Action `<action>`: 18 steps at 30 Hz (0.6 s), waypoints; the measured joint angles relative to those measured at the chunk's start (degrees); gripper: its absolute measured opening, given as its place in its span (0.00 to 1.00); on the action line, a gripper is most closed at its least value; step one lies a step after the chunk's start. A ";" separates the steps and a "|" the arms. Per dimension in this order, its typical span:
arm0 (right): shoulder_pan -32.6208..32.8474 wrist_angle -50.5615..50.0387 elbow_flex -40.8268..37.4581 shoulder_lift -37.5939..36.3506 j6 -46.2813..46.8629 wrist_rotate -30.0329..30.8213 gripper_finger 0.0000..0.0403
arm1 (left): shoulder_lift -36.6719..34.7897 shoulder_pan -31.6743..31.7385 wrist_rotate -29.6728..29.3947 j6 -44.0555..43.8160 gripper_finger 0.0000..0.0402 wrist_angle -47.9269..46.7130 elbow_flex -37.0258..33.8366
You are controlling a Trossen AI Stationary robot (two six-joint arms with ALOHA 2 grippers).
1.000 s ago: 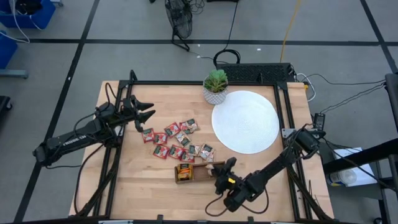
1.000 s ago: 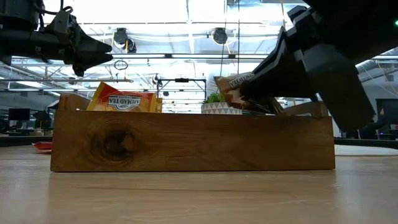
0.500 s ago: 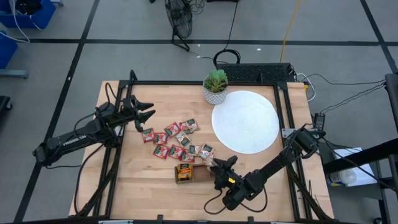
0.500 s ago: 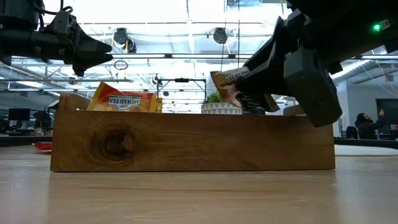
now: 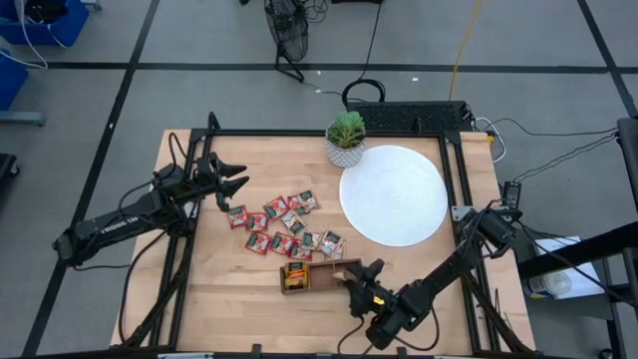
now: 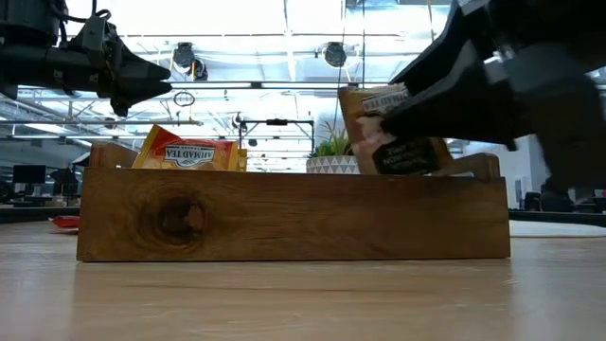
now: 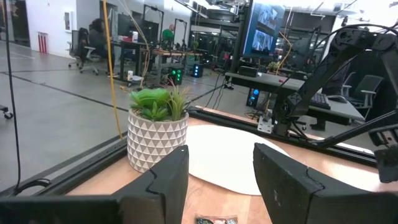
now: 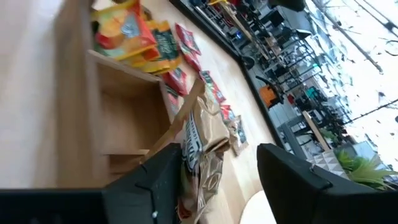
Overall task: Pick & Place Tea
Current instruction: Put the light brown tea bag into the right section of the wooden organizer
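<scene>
We are working over a light wooden table, with a big white round disc lying on its far right part. The disc is bare and well apart from the action, so it is giving us no trouble.

The brown three-compartment wooden tray is sitting near the front edge. The right gripper is hanging just at its right end. Its dark fingers are standing wide apart, with nothing clamped between them.

A brown paper tea sachet with dark print is standing on edge at that end of the tray. It is tilted, close beside one finger and leaning on a tray wall. We are judging this the weak spot.

- The sachet is riding high above the rim in the low view, so it may tip outward onto the table instead of dropping flat inside.
- If it is sticking to the near finger, a retreating arm could drag it out.
- A careless pull-back could also nudge the light tray along the table.

We cannot tell whether its lower edge is fully inside the compartment.

The left gripper is waiting above the table's left side, fingers apart and empty. It is near the loose, mostly red square tea sachets scattered mid-table. They are overlapping in places, so a pinch there may lift two together or skid one away. The orange-yellow sachets are poking above the tray's left compartment and could spill if the tray is jolted.
</scene>
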 joint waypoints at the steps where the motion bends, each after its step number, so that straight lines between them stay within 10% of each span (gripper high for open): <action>1: 0.16 0.01 0.00 0.00 0.04 -0.88 0.49 | 0.01 0.00 0.00 0.00 0.45 0.00 0.00; 18: -1.96 -0.12 0.04 -1.18 4.80 -4.31 0.48 | 0.00 -0.01 0.00 0.00 0.45 -0.02 0.00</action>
